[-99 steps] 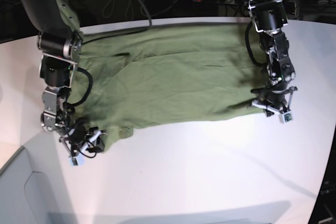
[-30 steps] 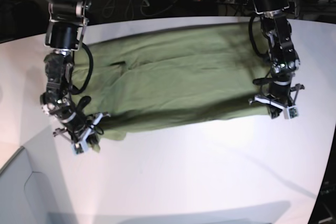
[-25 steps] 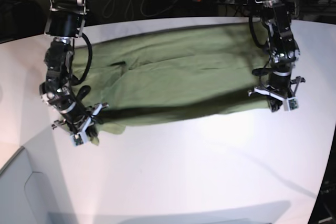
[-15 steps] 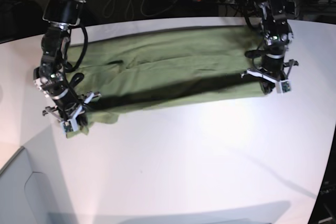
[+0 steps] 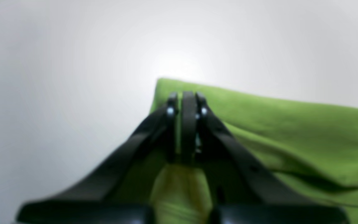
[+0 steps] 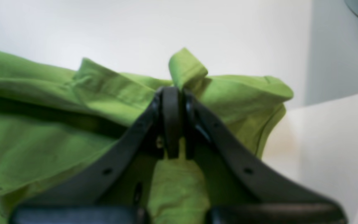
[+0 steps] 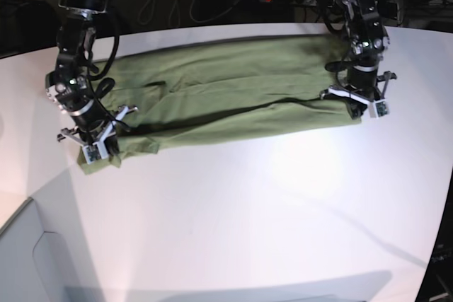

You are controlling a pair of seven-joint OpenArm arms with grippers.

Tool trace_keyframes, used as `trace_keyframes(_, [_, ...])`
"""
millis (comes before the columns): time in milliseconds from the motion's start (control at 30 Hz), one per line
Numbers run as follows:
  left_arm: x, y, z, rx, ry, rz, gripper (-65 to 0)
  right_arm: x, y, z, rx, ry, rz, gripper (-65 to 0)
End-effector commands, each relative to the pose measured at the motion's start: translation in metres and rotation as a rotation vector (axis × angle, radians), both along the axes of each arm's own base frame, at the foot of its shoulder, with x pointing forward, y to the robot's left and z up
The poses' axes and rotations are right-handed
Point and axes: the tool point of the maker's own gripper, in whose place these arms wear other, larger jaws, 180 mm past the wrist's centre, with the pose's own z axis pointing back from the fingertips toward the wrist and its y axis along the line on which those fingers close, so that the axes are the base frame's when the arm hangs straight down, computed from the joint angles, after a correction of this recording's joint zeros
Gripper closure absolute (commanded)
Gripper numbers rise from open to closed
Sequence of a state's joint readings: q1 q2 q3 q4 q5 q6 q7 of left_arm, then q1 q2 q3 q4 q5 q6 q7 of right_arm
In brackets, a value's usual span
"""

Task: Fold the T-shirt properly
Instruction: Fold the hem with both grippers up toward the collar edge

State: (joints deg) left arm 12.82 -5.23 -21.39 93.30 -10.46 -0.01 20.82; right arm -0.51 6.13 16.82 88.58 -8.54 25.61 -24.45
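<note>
Blurrily, both claws clamp the T-shirt (image 7: 233, 97), hiding its pinched edges.

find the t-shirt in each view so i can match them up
Base: the T-shirt spans the table's far half, between both arms.
Left wrist: lower right, pinched by the left gripper.
Right wrist: left and centre, pinched by the right gripper.
Shared landmark: the white table.

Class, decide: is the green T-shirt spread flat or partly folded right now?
Partly folded: the T-shirt lies as a long doubled band on the table, its near edge pinched by the left claw and right claw.
</note>
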Motion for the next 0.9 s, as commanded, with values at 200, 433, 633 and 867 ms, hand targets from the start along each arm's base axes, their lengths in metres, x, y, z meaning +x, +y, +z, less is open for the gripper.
trace_keyframes(200, [0.001,-0.001,0.007,0.003,-0.031,0.003,0.0,-0.011,0.004,-0.002,0.019,-0.007,0.009,-0.2])
trace_keyframes(433, [0.0,0.0,0.005,0.003,-0.027,0.005,0.0,-0.012,0.009,-0.004,0.035,-0.005,0.004,-0.2])
trace_keyframes(633, [0.0,0.0,0.005,0.003,-0.025,0.005,0.0,-0.015,0.01,-0.001,0.031,-0.013,0.008,-0.1])
trace_keyframes(867, [0.0,0.0,0.004,0.002,-0.024,0.005,0.0,-0.022,0.022,-0.004,0.053,-0.005,0.01,-0.1])
